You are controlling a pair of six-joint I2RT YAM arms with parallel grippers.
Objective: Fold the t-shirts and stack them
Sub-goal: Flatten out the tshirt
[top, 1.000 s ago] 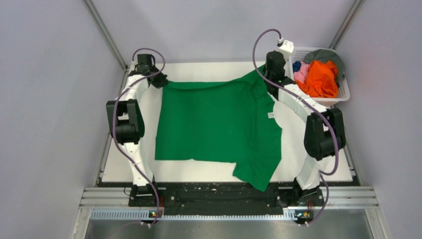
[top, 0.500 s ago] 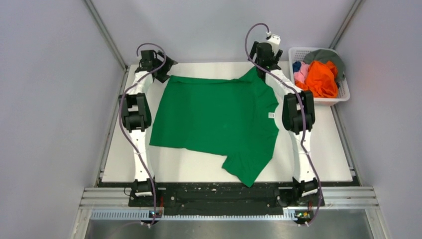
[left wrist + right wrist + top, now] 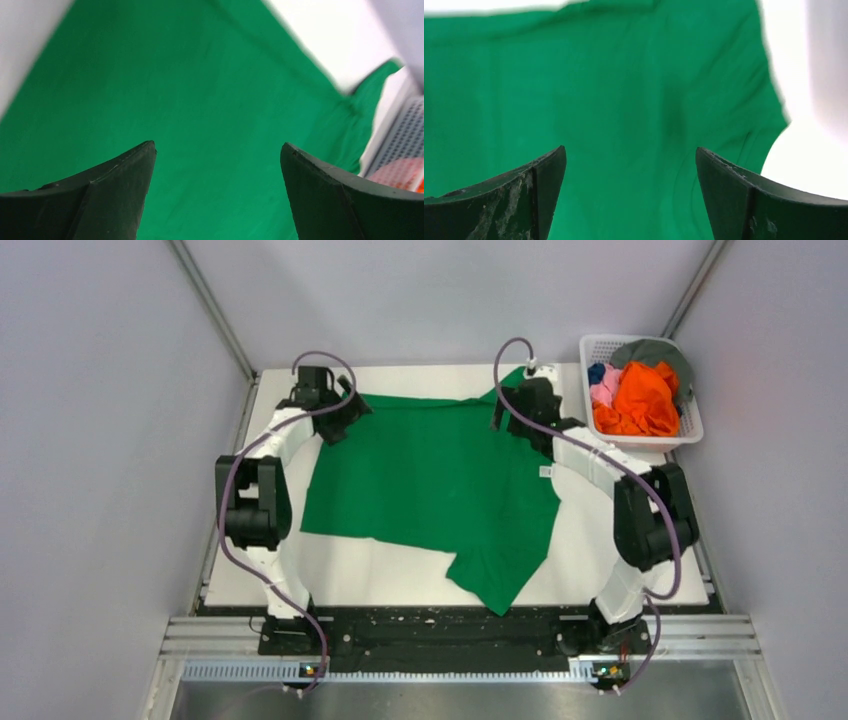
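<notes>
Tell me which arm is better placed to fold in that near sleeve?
Likely the right: the near sleeve of the green t-shirt lies toward its side, near its base. The left fingers hang open over the far left corner.

One green t-shirt [image 3: 430,490], one basket [image 3: 692,432], four shirts [image 3: 645,400] showing inside

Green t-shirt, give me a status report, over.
Left gripper open, right gripper open, both empty over its far corners. Green t-shirt spread out on the table, not yet folded. Nothing lying on it; other shirts in the basket.
</notes>
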